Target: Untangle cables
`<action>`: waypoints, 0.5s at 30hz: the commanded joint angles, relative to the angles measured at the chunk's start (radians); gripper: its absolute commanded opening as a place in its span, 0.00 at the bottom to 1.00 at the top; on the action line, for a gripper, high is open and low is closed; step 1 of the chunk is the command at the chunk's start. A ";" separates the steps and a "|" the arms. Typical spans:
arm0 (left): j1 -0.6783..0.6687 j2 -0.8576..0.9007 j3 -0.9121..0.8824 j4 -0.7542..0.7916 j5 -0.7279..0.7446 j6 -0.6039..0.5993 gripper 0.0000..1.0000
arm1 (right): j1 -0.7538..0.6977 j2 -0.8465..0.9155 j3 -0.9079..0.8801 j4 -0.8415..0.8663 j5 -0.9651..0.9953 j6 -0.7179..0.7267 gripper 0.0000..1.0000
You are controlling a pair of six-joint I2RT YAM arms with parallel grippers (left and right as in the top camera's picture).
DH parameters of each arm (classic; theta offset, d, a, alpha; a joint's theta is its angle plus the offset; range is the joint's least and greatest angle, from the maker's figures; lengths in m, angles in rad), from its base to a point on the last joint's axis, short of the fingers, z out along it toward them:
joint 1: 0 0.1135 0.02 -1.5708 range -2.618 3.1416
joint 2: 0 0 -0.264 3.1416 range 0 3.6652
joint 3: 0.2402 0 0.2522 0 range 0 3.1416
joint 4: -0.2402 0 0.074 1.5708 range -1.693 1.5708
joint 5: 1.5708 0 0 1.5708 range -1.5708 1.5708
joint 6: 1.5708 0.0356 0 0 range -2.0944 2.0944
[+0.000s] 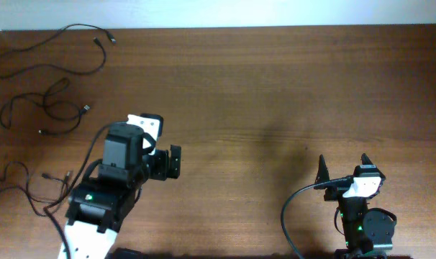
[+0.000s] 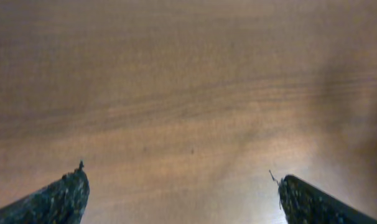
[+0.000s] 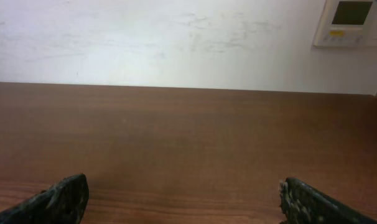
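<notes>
Three cables [image 1: 83,108] are spread out separately, all left of the left arm [image 1: 106,187], the nearest just beside it. Left gripper [image 2: 180,174] and right gripper [image 3: 182,182] are held wide open, nothing grabbed.

Black cables [image 1: 85,108] at ten o'clock cross a reddish-brown, wood-grained table [image 1: 275,86]; the left arm [image 1: 121,155] at seven o'clock and the right arm [image 1: 363,216] at five are black with white covers. The wall [image 3: 176,37] is off-white.
</notes>
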 commanded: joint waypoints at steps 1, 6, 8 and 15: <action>-0.003 -0.049 -0.136 0.194 -0.009 0.016 0.99 | -0.007 -0.008 -0.005 -0.007 0.009 0.000 0.98; -0.003 -0.249 -0.389 0.498 0.014 0.017 0.99 | -0.007 -0.008 -0.005 -0.007 0.009 0.000 0.98; -0.003 -0.312 -0.464 0.580 0.013 0.043 0.99 | -0.007 -0.008 -0.005 -0.007 0.009 0.000 0.98; 0.019 -0.489 -0.713 0.815 0.016 0.064 0.99 | -0.007 -0.008 -0.005 -0.007 0.009 0.000 0.98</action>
